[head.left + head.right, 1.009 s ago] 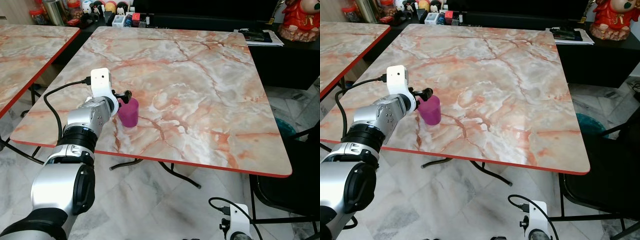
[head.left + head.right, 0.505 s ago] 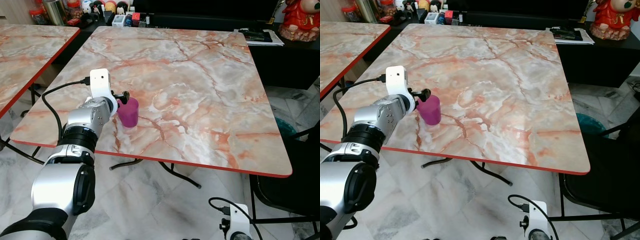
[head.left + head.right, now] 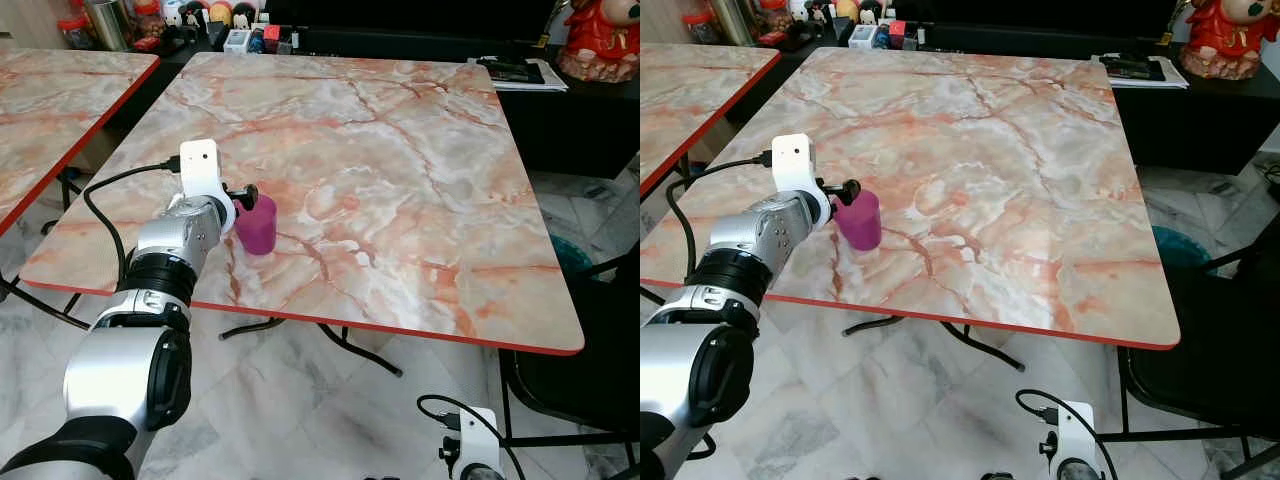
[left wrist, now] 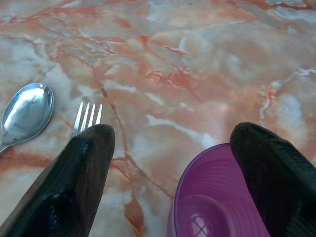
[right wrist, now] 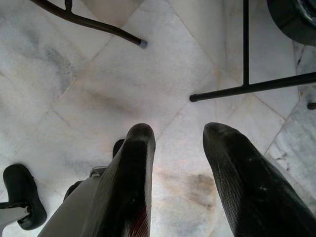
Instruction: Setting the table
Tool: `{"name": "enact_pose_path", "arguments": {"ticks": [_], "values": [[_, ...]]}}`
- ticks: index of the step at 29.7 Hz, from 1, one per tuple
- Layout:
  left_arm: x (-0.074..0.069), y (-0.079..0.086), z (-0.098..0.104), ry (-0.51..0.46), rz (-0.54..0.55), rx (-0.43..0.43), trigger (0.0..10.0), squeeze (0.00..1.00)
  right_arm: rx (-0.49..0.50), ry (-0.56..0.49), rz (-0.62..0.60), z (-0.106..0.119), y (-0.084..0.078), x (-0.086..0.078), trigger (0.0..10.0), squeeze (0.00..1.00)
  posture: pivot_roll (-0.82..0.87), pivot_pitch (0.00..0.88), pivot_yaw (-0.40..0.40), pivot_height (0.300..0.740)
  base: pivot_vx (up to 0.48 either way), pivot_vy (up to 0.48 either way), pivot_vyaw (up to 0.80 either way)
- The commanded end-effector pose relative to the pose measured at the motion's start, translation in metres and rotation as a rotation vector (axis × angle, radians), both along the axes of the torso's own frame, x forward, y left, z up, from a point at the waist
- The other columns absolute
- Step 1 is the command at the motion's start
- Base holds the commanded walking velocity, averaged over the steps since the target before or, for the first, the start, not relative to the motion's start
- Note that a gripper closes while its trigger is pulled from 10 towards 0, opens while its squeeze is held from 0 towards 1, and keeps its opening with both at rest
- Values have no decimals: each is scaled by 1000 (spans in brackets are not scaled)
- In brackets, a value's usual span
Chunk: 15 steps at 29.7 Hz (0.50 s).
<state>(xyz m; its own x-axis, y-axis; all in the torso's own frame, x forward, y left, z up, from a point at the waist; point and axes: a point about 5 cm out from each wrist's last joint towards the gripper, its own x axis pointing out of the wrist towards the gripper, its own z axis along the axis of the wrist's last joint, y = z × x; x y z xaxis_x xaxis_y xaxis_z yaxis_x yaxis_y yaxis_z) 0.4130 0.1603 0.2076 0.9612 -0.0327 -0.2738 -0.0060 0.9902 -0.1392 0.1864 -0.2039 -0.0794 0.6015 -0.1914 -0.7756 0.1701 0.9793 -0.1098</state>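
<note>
Currently left gripper (image 4: 168,163) fingers spread wide around cup (image 3: 257,224) on desk (image 3: 400,150); fork (image 4: 88,114) just beside cup. Close squarely on cup. Right gripper (image 5: 175,163) open, idle.

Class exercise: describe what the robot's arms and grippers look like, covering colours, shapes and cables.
The left arm is silver, with rounded segments and black joint rings. A white camera block with a black cable sits on its wrist. Each gripper has two long, rounded black fingers.
</note>
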Motion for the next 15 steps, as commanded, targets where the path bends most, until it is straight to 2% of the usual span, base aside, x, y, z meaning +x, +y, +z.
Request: {"name": "enact_pose_path", "arguments": {"ticks": [1,6,10,12,13,15], "values": [[-4,1,-21,76,12,2,9255,0,5,25,-6,-4,0,-7,10000,0,-76,128,7,740,0,0,0],[-5,1,-24,86,17,-4,8667,0,4,26,-3,-4,0,-7,10000,0,-76,127,7,740,0,0,0],[-4,2,-21,68,30,-17,8627,0,4,27,-1,-4,0,-7,10000,0,-76,128,7,740,0,0,0],[-4,2,-18,57,32,-20,8784,0,4,27,-1,-4,0,-7,10000,0,-76,129,6,740,0,0,0],[-3,3,-15,37,35,-29,9765,0,4,26,-1,-4,0,-7,10000,0,-76,129,6,740,0,0,0],[-1,4,-5,-8,47,-42,10000,0,3,26,-1,-4,1,-8,10000,0,-75,130,8,740,0,0,0]]}}
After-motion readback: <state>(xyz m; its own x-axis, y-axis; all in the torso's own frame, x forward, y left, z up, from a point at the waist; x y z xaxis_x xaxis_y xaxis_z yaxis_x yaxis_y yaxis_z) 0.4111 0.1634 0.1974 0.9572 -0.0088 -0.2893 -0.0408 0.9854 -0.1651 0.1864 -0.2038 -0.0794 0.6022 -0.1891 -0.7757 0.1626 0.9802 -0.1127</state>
